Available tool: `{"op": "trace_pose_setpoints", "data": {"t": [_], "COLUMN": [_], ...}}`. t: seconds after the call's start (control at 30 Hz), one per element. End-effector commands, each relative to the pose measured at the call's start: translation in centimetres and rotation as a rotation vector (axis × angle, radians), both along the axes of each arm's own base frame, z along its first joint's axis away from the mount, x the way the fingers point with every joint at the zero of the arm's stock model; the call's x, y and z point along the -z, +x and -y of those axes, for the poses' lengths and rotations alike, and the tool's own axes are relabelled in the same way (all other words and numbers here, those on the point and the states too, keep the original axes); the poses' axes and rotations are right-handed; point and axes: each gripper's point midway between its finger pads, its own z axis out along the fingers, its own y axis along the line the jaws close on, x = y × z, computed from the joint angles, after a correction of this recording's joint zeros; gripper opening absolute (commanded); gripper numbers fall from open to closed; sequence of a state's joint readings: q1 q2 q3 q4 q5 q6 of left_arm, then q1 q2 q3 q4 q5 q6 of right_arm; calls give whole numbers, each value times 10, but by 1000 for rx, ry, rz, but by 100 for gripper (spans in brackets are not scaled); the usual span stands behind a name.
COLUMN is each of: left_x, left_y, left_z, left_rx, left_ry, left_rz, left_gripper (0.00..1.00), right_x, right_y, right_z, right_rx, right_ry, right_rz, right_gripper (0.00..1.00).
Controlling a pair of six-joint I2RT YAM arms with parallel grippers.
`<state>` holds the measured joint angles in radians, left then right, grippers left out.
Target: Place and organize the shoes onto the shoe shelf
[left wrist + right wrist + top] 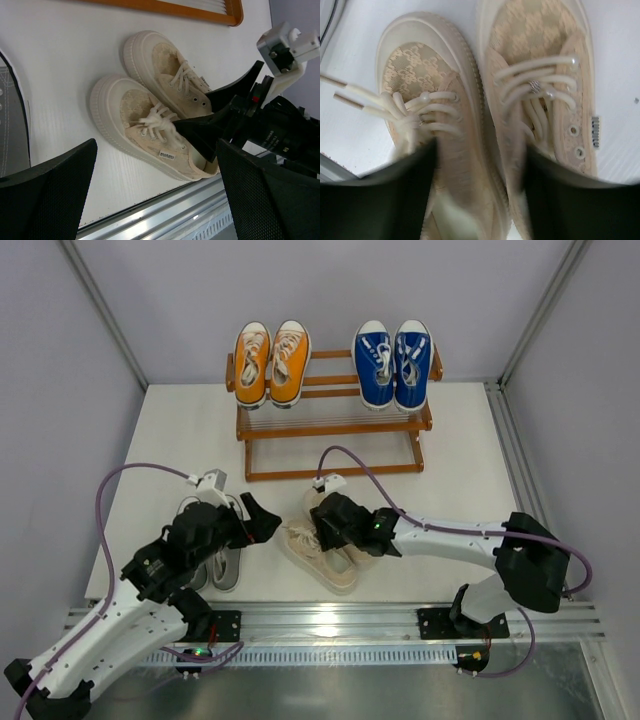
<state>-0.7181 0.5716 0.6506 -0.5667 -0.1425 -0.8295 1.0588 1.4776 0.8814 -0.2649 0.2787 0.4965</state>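
Shoe shelf (pixel 330 426): far centre of the worktop (pixel 450 460).
- Top tier, left: orange pair (pixel 288 362).
- Top tier, right: blue pair (pixel 377 365), white toe caps.

Cream pair (pixel 318 560): on the worktop in front of the shelf, the two shoes side by side and touching.

Grey pair (pixel 225 565): on the worktop left of the cream pair, largely hidden under the left arm.

Right hand (pixel 338 530): down on the cream pair, fingers apart. One finger appears to sit at each shoe's mouth; the fingers are opening, not gripping.

Left hand (pixel 262 520): fingers wide apart, holding nothing, just left of the cream pair.
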Motion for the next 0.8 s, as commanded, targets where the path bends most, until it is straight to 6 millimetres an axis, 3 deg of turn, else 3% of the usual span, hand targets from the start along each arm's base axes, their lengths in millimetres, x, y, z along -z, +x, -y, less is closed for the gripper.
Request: {"op": "trace_pose_setpoints", "data": {"t": [0.0,0.1,0.3,0.63,0.77], "left_x": [-11,-8,-11,-11,-12], "left_y": [3,4,6,4,5], "left_z": [-3,1,5,0,3], "left_rx": [-17,-10,2,-13,-6], "left_ry": [-5,-8,-11,-10,-12], "left_rz": [33,29,22,28,25], "left_gripper": [100,100,100,100,100], "right_x": [-43,-40,-53,-22,-7], "right_y": [12,10,4,-36,-45], "right_z": [-13,-2,7,26,35], "right_rx": [-12,-28,-90,-252,-282], "right_ry": [137,124,107,44,22], "right_rz": [130,158,200,77,45], "right_gripper": [79,92,92,82,72]}}
